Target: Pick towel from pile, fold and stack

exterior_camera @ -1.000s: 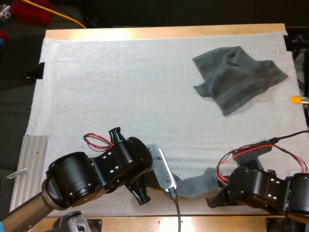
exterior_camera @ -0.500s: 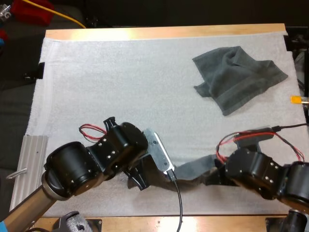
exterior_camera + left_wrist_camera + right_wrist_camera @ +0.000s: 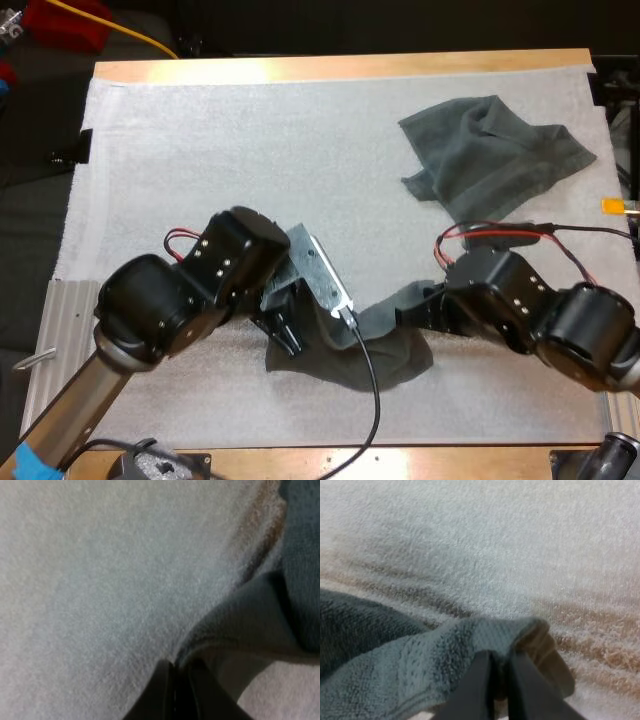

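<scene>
Two dark grey-green towels, both on the white mat [image 3: 200,160]. Item one: held towel [image 3: 390,350], at the mat's near edge, about midway across. It is slack and sags onto the mat, with its long axis running side to side across the mat between the two grippers. Left gripper [image 3: 282,338]: at this towel's left end, fingers [image 3: 160,700] clenched on a fold of the hem. Right gripper [image 3: 418,312]: at the right end, set a little farther up the mat than the left, fingers [image 3: 477,690] pinched tight on a bunched corner. Each arm has its own end, so neither is the nearer; the cloth lies inboard of both sets of jaws. Judgement: the step in hand looks like spreading the picked towel for folding. The coming move turns on keeping the two ends apart along that side-to-side axis while carrying the towel up the mat. Item two: crumpled towel [image 3: 495,165], at the mat's far right, well apart from both grippers, with the right arm nearer. Holders: both grippers hold the near towel; the mat alone bears the crumpled one.
</scene>
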Controlling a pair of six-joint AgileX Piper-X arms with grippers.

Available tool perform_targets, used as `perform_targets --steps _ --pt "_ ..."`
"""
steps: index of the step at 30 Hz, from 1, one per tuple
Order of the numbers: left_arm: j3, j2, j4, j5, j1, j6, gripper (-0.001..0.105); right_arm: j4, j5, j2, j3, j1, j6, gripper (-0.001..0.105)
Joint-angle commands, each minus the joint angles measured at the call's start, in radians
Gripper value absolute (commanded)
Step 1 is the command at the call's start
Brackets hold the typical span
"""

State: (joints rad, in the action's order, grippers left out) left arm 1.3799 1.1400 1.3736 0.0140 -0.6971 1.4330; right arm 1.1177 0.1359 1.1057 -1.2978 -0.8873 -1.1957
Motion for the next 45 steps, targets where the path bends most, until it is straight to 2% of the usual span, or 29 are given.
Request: perform_targets --steps 1,14,20,38,45 --pt "0.002 0.011 -0.011 -0.022 0.015 -0.013 0.000 -0.004 -0.013 0.011 -0.002 0.017 -0.018 0.001" --pt "0.002 0.130 -0.053 -0.085 0.192 -0.065 0.000 -0.113 -0.074 0.116 -0.002 0.158 -0.042 0.001" --pt "0.002 0.195 -0.088 -0.153 0.256 -0.070 0.000 -0.158 -0.089 0.169 -0.002 0.201 -0.042 0.001" --pt "0.002 0.405 -0.204 -0.148 0.364 -0.043 0.000 -0.292 -0.092 0.335 -0.002 0.340 -0.038 0.001" --pt "0.002 0.464 -0.232 -0.148 0.372 -0.034 0.000 -0.334 -0.089 0.383 -0.002 0.355 -0.012 0.001"
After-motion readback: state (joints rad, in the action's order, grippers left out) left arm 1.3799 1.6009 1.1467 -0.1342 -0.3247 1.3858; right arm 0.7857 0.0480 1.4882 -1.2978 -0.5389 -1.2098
